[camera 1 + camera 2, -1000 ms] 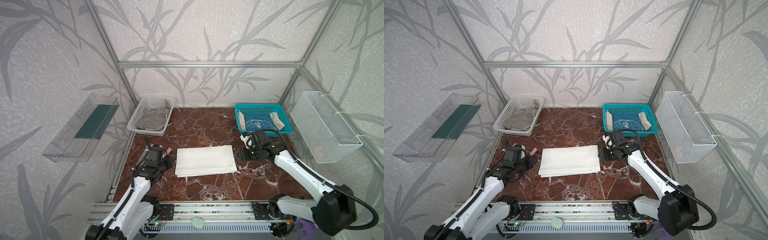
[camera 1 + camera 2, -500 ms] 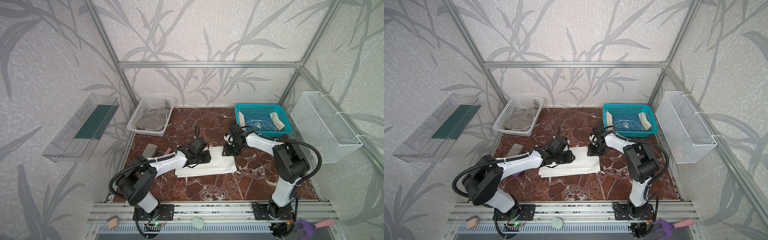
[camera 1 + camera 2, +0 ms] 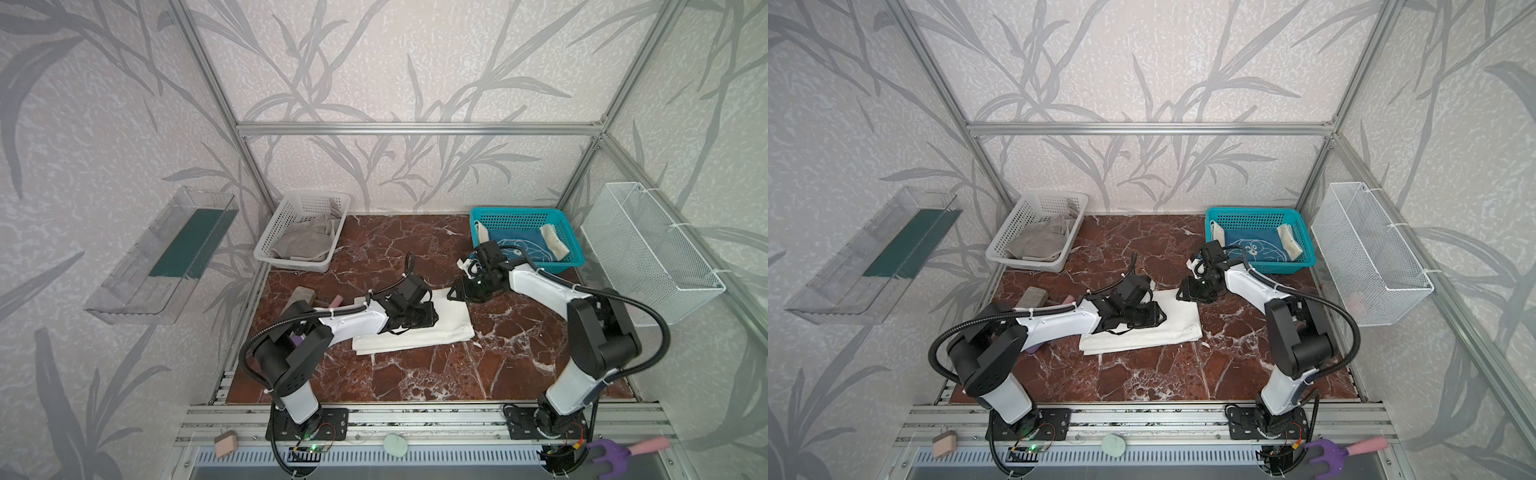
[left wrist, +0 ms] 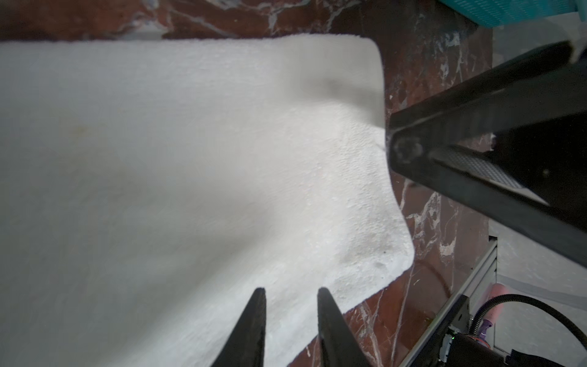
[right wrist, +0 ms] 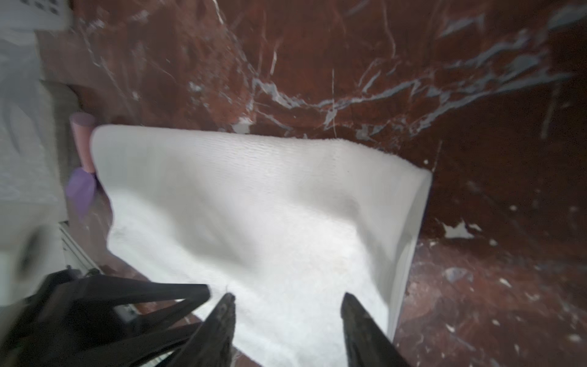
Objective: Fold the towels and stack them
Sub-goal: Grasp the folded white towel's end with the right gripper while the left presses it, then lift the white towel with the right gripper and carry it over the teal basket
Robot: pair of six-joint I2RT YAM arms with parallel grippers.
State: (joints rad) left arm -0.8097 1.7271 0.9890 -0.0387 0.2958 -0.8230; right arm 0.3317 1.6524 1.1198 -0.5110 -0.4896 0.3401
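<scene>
Our left tool (image 4: pixel 290 290) hangs released, its tapered black jaws narrowly parted, over the folded white terry towel (image 3: pixel 415 332) at the centre of the veined red-brown marble surface (image 3: pixel 415 374). We see the right tool (image 5: pixel 287 295) spread wider, empty, at its 2 o'clock corner.

We see bare worktop (image 3: pixel 415 374) in front of the white towel (image 3: pixel 449 326); behind it, an open lane runs between white basket (image 3: pixel 291 264) and teal basket (image 3: pixel 519 212).

Folded white towel (image 3: pixel 415 338) lies central, grey towel (image 3: pixel 303 245) far left, blue towel (image 3: pixel 519 245) far right.
</scene>
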